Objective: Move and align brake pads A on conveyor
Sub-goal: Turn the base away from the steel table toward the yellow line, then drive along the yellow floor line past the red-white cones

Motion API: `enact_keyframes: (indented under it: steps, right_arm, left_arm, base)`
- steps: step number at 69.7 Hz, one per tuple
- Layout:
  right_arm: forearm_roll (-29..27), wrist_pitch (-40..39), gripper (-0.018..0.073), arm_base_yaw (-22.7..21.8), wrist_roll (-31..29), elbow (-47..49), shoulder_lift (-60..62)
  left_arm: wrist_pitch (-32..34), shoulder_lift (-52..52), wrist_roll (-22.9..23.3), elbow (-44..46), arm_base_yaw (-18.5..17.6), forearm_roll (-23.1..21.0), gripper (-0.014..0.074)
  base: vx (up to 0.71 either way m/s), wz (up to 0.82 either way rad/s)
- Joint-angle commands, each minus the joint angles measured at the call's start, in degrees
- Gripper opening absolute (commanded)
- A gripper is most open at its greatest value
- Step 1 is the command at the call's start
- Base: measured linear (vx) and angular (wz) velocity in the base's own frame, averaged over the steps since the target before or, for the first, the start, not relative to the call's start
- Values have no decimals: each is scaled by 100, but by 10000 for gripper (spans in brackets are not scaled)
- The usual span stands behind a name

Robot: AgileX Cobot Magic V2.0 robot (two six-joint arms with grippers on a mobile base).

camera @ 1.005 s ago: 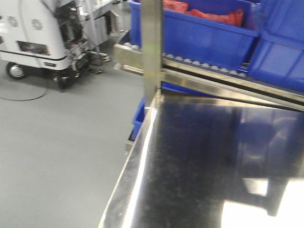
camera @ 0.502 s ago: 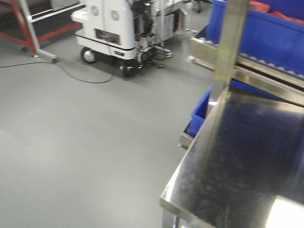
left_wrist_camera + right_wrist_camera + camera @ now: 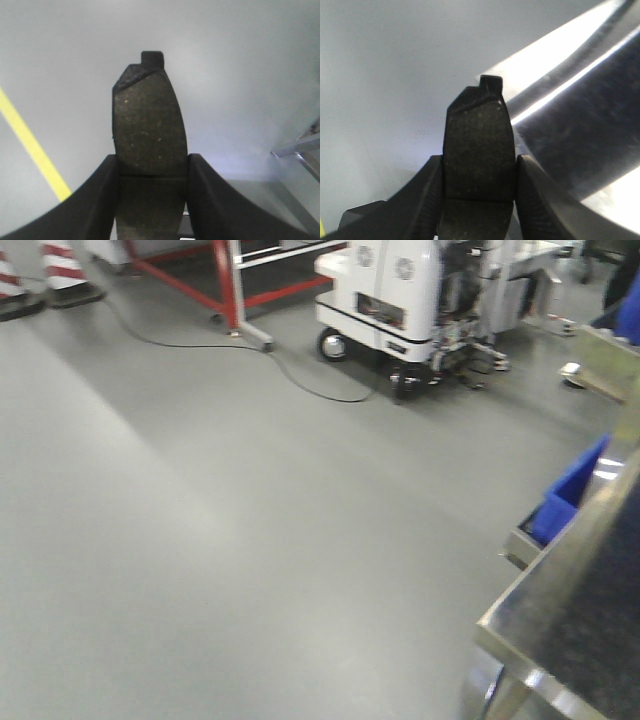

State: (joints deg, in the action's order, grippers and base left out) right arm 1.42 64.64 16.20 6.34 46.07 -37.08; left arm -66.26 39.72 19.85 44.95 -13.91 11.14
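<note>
In the left wrist view my left gripper (image 3: pixel 151 167) is shut on a dark-grey brake pad (image 3: pixel 148 115). The pad stands up between the black fingers, its notched tab on top, above bare grey floor. My right gripper (image 3: pixel 479 172) is likewise shut on a second brake pad (image 3: pixel 477 135), which has a thin groove across its middle and hangs beside the edge of the shiny steel table (image 3: pixel 580 130). The conveyor is out of view. Neither gripper shows in the front view.
Grey floor fills the front view. A steel table corner (image 3: pixel 575 625) and a blue bin (image 3: pixel 568 498) sit at the right edge. At the back stand a white mobile machine (image 3: pixel 395 285), a red frame (image 3: pixel 228 285) and striped cones (image 3: pixel 62 262); a black cable (image 3: pixel 300 380) lies there. A yellow floor line (image 3: pixel 30 145) runs under the left gripper.
The front view has swung left. The steel table and blue bins slid to the right edge, and the red frame and striped cones came into view.
</note>
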Motion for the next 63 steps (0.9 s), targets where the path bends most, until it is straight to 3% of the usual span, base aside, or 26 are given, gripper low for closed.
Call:
enact_keyframes:
  steps: [1,63]
  right_arm:
    - [32,-368,-8,-11,-48,153,2]
    - [32,-361,-8,-11,-48,153,2]
  left_arm:
    - [333,-22,11,161,10,73,-6]
    - [310,-22,11,161,10,73,-6]
  base:
    - [-16,63]
    - [-14,65]
